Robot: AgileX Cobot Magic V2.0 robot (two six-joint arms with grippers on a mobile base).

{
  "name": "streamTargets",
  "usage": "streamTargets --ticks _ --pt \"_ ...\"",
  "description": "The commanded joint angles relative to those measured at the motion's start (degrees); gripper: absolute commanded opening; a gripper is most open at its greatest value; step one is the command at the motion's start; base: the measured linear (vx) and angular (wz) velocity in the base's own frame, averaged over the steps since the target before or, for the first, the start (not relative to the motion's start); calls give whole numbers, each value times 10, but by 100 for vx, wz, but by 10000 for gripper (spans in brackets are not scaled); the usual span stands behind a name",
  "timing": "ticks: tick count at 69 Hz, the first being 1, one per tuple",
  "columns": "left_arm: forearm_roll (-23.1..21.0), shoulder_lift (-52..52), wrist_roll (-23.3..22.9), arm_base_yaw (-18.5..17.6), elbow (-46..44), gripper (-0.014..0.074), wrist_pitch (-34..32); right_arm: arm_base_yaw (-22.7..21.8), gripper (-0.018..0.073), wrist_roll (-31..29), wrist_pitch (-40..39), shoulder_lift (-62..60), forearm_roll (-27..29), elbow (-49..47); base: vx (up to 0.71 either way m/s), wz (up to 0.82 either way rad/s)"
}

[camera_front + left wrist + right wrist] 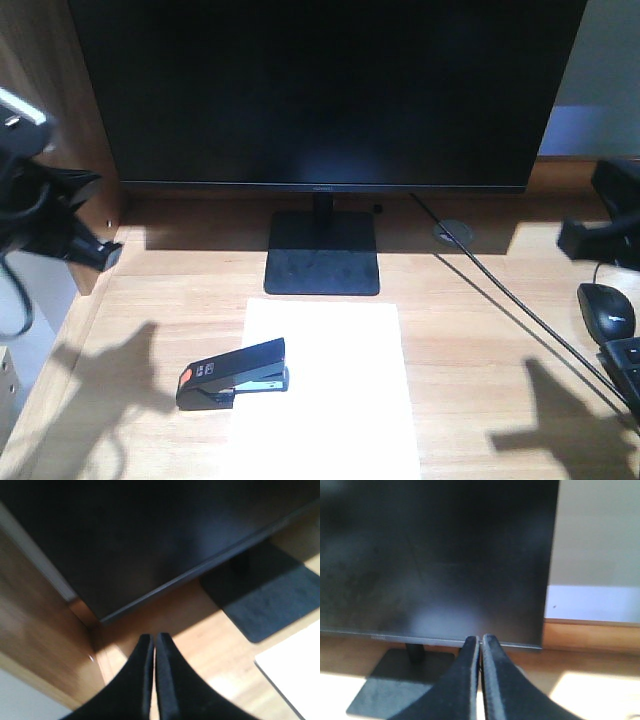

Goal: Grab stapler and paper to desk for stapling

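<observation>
with both arms' fingers (153, 680) (480, 680) pressed together holding nothing, the stapler (233, 375) is sitting across the paper's (330, 385) left edge on the tabletop (470, 350), risking dragging the loose sheet askew.

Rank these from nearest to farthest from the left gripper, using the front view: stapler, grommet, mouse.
From the left gripper:
1. Stapler, front left, lying on the paper's left edge.
2. Grommet, behind and right of the monitor stand.
3. Mouse, at the far right edge.
</observation>
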Motion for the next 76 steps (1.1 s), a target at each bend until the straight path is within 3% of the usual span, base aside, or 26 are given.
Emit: streamTargets --ticks 1,23,45,76 --pt "-3 -58 -6 0 34 -6 -101 -1 -10 -7 -11 -32 -32 17 0 0" --pt "-3 -207 -6 0 180 -6 -182 -1 -10 2 -27 -185 -57 131 0 0" --pt "-3 -365 -7 0 294 -6 -176 -1 -10 2 -30 -290 -57 195 0 0" --pt "-3 -428 -7 0 317 -6 -177 -1 -10 2 -29 -298 -57 201 0 0"
